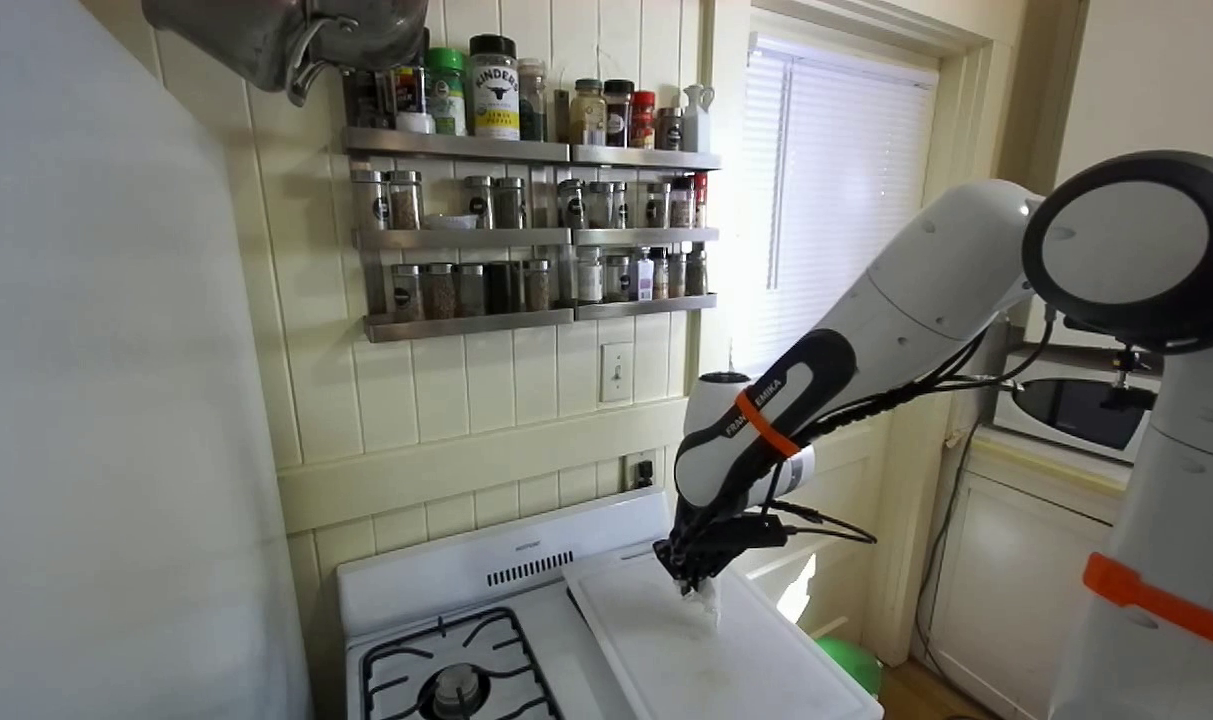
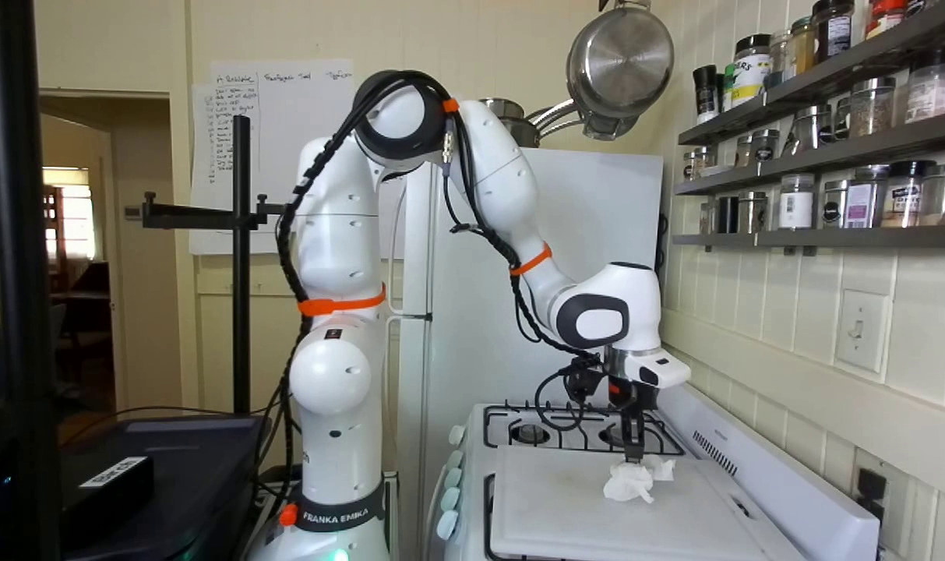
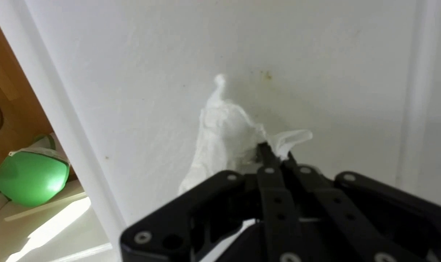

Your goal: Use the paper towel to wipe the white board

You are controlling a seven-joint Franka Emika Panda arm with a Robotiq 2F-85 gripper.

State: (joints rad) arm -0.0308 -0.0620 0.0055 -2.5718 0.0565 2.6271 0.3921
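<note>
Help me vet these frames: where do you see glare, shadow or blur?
Wrist view: the paper towel looks soft-edged, pale against the white board, with a faint shadow beside it; a sunlit patch is blown out, and the green object shines. In an exterior view, the blind glares; in an exterior view, the far window is washed out.

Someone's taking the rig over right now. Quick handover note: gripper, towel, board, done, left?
Gripper: shut on the paper towel, low over the board.
Paper towel: crumpled, pinched at the fingertips; looks to be touching the board.
White board: lying flat across part of the stove.
Done: towel gripped and brought to the board. Can't tell how much wiping has happened.
Left: the wiping; the wrist view shows a brownish spot just off the towel. I'd probably go there first.
</note>
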